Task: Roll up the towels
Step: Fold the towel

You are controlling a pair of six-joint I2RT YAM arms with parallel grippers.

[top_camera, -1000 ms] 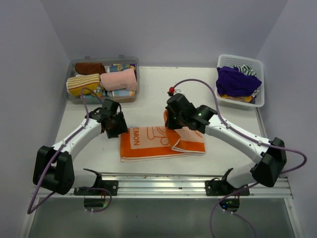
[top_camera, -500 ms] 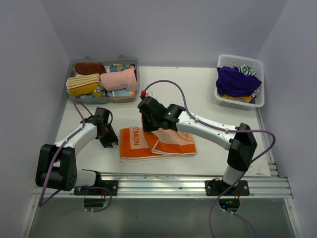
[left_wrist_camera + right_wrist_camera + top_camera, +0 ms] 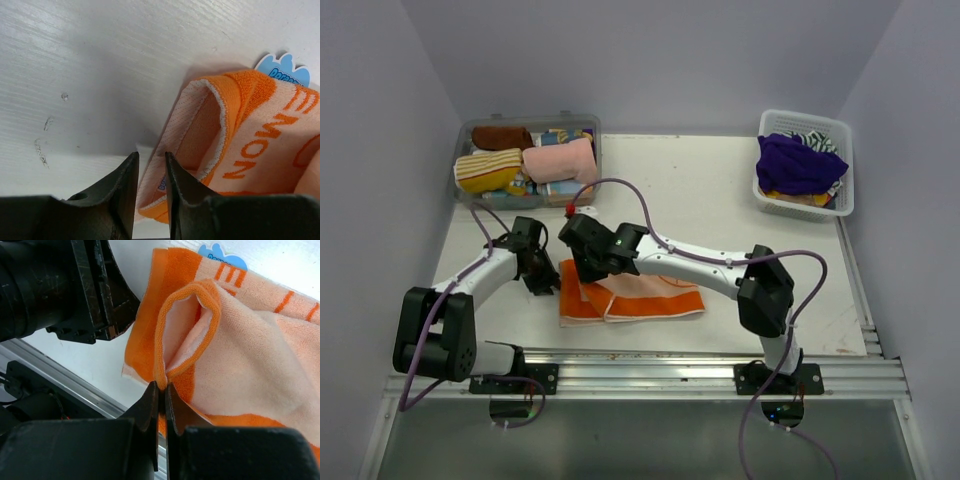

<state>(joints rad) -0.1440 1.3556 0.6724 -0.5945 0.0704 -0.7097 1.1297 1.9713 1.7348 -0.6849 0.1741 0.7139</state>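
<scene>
Orange-and-cream towel (image 3: 645,300) lying folded on the table (image 3: 720,200) near its front edge. Right gripper (image 3: 161,386) is clamped on the towel's looped orange hem at the left end. Left gripper (image 3: 151,156), jaws narrowly apart, sits at the adjacent corner; whether it grips the cloth cannot be told.
</scene>
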